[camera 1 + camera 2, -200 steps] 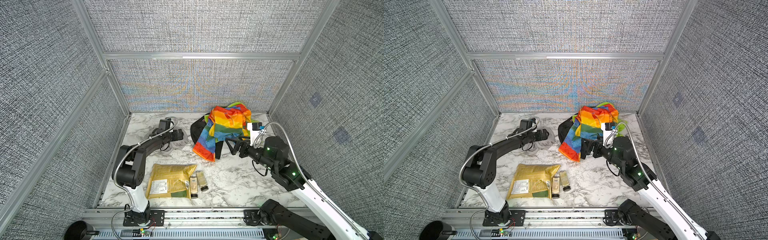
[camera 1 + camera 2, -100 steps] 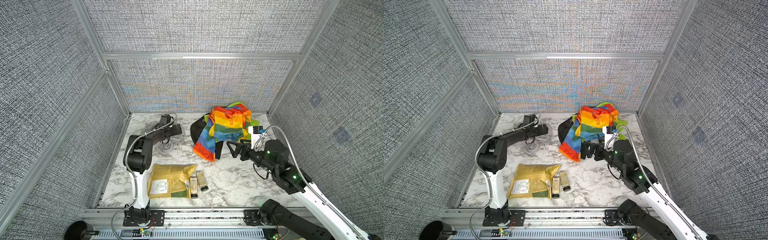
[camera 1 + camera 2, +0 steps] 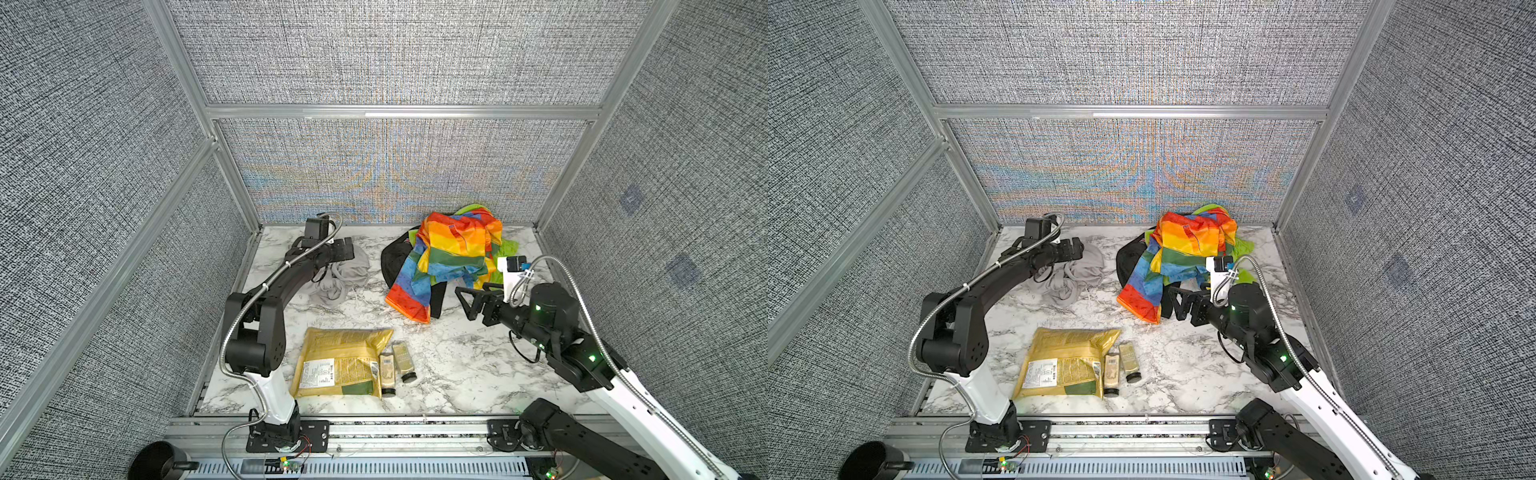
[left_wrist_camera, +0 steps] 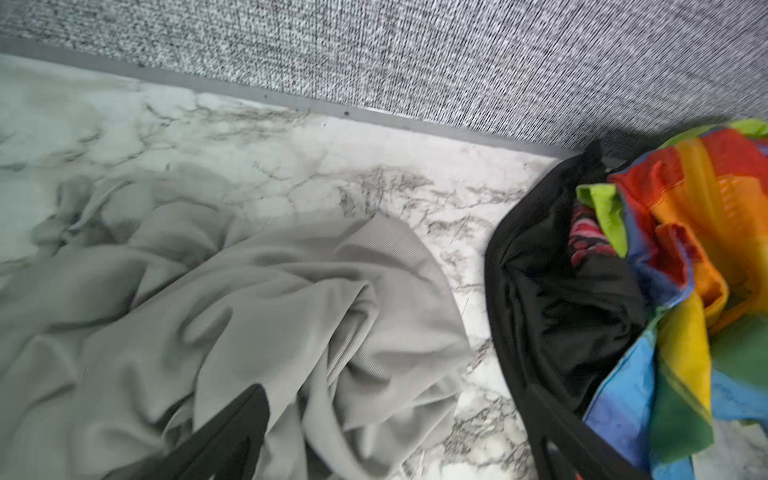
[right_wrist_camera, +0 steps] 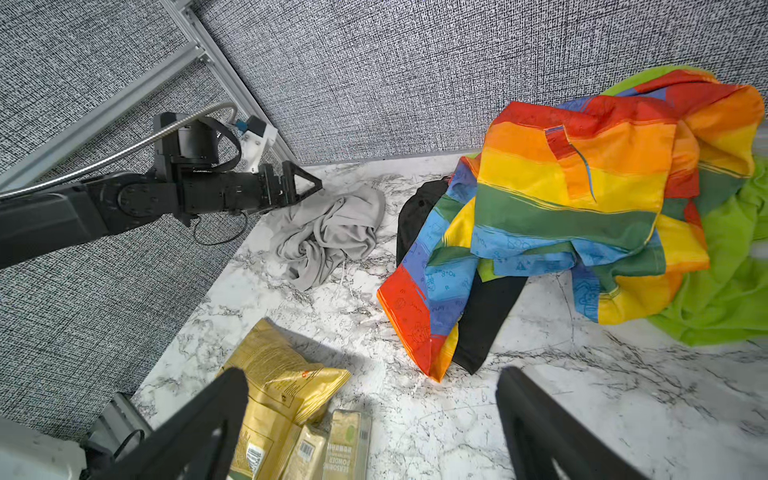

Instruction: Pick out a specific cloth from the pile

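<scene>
The left gripper, fingers spread wide and empty, hangs over the crumpled plain light-grey thin fabric cloth. The cloth lies beneath the fingertips, apart from the pile of rainbow-striped, lime-green and black cloths. The right gripper is also wide open and empty, just short of the pile. The cloth looks already separated, so lift straight up to avoid snagging folds.

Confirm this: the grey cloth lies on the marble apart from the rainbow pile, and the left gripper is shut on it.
Not quite. The left gripper is open, not shut on the grey cloth: the left wrist view shows its fingers spread wide, nothing clamped between them. The rest holds.
</scene>
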Controlling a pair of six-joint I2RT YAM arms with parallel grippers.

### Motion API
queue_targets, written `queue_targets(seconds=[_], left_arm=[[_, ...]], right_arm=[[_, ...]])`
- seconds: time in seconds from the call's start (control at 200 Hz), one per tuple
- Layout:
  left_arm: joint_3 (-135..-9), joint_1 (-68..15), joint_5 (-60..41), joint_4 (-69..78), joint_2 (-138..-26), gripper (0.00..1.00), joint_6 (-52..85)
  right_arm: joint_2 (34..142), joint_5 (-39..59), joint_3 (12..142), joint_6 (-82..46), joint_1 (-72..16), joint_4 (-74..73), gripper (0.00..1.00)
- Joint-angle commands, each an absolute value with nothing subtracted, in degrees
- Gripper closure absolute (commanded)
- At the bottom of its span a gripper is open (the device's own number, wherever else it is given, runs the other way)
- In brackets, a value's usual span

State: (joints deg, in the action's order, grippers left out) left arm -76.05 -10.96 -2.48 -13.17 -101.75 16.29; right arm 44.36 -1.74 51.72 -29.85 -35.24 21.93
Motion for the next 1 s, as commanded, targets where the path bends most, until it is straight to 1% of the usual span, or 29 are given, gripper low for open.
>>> queue_targets(seconds=[0.0,0.085,0.35,0.465,0.66,0.72,0.761,0.816,0.881,0.996], left_arm=[[-73.6,-10.4,1.5,-17.5,-99.5,0.01,14.4],[-72.3,-9.6,1.4,-17.6,-99.2,0.01,15.4],[-69.6,-9.6,2.6,-17.1,-103.3,0.01,18.2],[-66.6,-9.6,3.5,-15.2,-101.9,0.01,19.4],[-64.3,-9.7,3.6,-14.9,-98.3,0.01,20.7],[-62.2,-9.8,3.7,-12.6,-97.5,0.01,21.6],[-62.8,-9.8,3.8,-13.0,-97.8,0.01,21.7],[-64.9,-9.8,4.5,-15.8,-98.6,0.01,21.4],[-64.1,-9.8,4.3,-14.5,-98.1,0.01,21.8],[-64.3,-9.8,4.3,-14.5,-98.4,0.01,21.9]], right_arm=[[45.0,-1.3,51.8,-28.8,-35.3,20.1,0.02],[45.5,-0.8,51.6,-28.7,-35.3,19.6,0.02],[44.1,-1.8,51.6,-28.8,-35.3,21.4,0.02],[43.6,-1.9,48.4,-28.8,-35.3,20.2,0.02],[45.9,-1.7,48.9,-28.0,-35.3,19.3,0.02],[46.6,-0.7,50.7,-27.0,-35.3,21.7,0.02],[46.6,-1.1,50.8,-26.5,-35.3,22.5,0.02],[46.0,-3.3,48.3,-27.6,-35.3,19.2,0.02],[45.3,-3.0,47.1,-27.9,-35.3,16.9,0.02],[45.1,-2.7,47.5,-27.9,-35.3,17.7,0.02]])
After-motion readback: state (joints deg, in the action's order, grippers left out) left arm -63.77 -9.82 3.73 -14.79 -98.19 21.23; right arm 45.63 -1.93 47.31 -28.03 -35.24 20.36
